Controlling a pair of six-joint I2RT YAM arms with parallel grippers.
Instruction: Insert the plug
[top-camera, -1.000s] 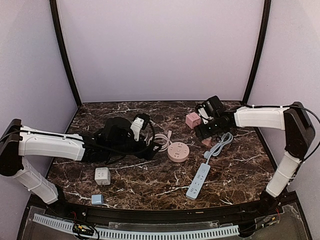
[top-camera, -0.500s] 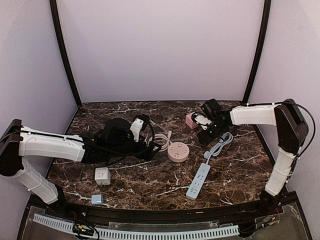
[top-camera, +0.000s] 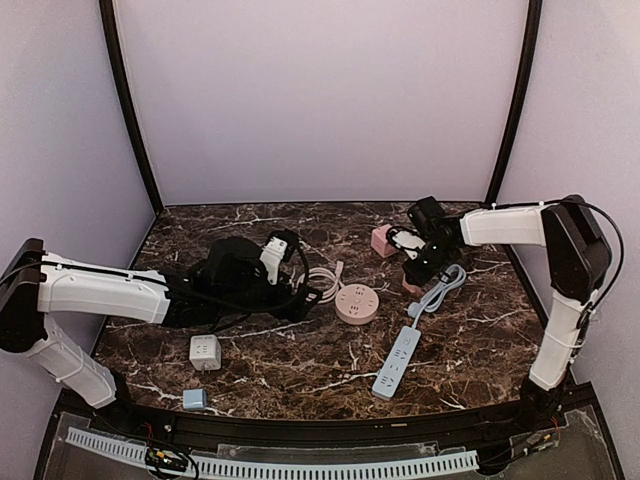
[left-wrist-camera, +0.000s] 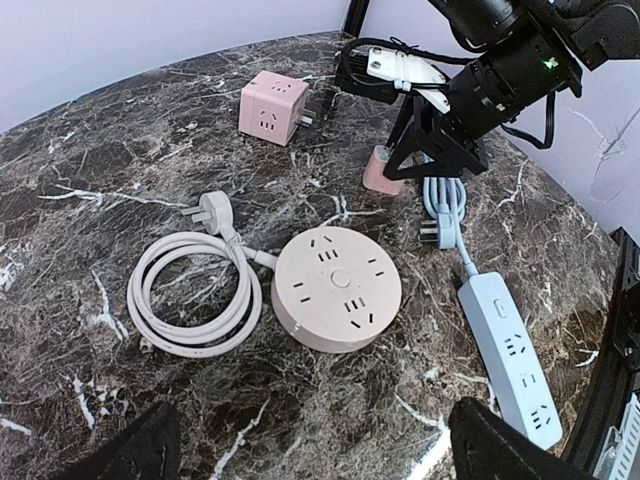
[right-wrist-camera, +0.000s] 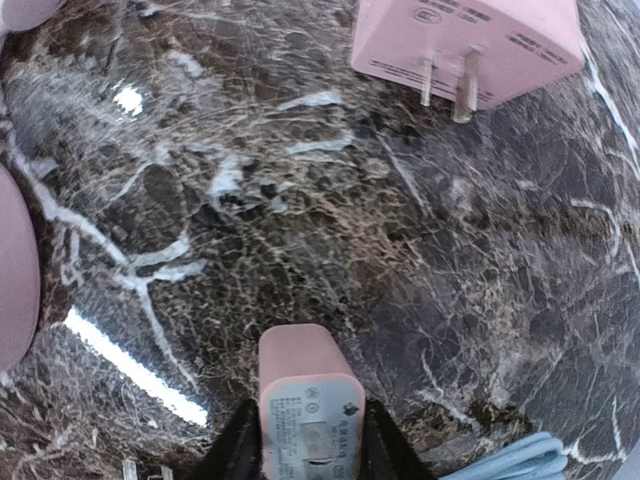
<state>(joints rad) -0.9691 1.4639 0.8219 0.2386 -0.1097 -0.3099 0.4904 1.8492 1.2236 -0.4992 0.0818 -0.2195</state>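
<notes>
While the round socket (left-wrist-camera: 337, 288) lies mid-counter (top-camera: 300, 370), the right pincer (right-wrist-camera: 307, 422) is clamped on the pink plug (right-wrist-camera: 300, 370) near the socket's right.
Lift it straight and square its pins to a matching slot before pressing. The left pincer (left-wrist-camera: 315, 440) hangs spread wide. The plug's label print is too small to read.

White cube socket (top-camera: 205, 352): lower left of the top view, upright on the marble (socket face up).
Small blue charger block (top-camera: 194, 399): just below the cube, near the table's front edge.
Tabletop (top-camera: 300, 365): dark brown marble with white veins.
Walls (top-camera: 320, 100): plain pale lilac.
Corner posts (top-camera: 130, 110): black, leaning outward.
Cable track (top-camera: 300, 467): white, ribbed, along the bottom edge.
</notes>
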